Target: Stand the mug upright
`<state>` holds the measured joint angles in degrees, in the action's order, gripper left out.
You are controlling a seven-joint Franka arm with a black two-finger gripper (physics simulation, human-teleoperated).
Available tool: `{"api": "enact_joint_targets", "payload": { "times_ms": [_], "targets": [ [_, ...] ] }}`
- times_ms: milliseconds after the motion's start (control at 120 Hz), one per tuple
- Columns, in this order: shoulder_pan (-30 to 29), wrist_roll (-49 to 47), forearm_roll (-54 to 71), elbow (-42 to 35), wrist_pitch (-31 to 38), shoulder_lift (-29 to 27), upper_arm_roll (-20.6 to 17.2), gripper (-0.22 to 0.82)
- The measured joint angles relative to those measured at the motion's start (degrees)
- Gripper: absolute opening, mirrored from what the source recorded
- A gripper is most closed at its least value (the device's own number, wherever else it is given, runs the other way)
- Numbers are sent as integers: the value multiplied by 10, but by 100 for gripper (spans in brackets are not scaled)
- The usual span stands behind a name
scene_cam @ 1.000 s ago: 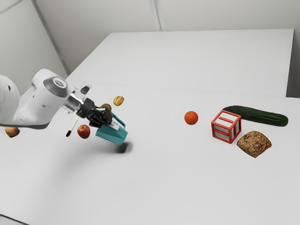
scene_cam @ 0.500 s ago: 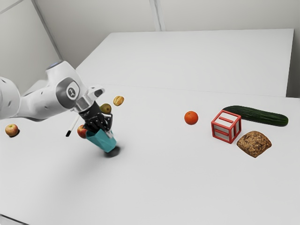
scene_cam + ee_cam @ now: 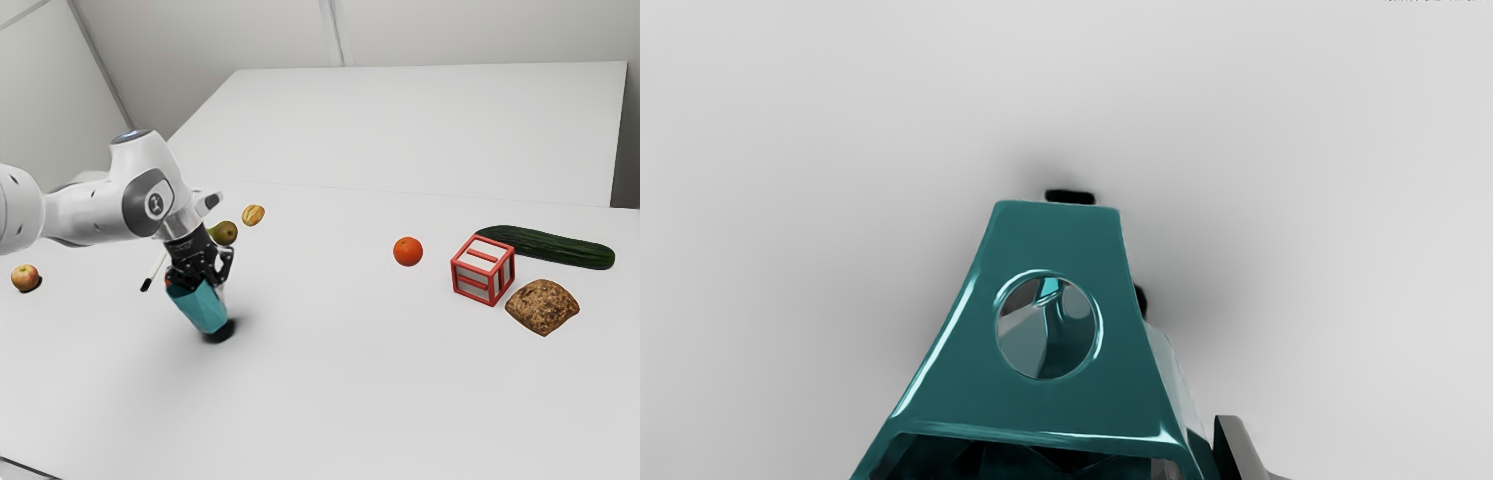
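In the exterior view the black gripper (image 3: 216, 278) points down at the upper end of the teal mug (image 3: 201, 308). The mug leans, its narrow end low, over a dark shadow on the table; whether it touches the surface I cannot tell. In the wrist view the mug (image 3: 1060, 407) shows a flat face with a round hole, its open rim nearest the hand. The gripper (image 3: 1196, 460) is shut on the mug's side wall, one finger outside and the other partly visible inside the rim.
A pen (image 3: 153, 272), a pear (image 3: 225, 232) and a walnut (image 3: 253, 215) lie near the arm; an apple (image 3: 25, 278) is at the exterior view's left. At its right are an orange (image 3: 408, 251), a block (image 3: 483, 270), bread (image 3: 542, 306) and a cucumber (image 3: 550, 247).
The hand has swung to point more steeply down, carrying the mug toward the exterior view's left and front. The mug leans less than before, and it now covers most of the red apple.
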<state>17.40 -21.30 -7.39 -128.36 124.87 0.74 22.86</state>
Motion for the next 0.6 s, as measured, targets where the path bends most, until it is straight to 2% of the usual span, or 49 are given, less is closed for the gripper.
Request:
{"api": "enact_joint_targets", "payload": {
  "times_ms": [600],
  "targets": [
    [-2, -138, 38, 4, -25, 25, -2, -17]
  ]
}}
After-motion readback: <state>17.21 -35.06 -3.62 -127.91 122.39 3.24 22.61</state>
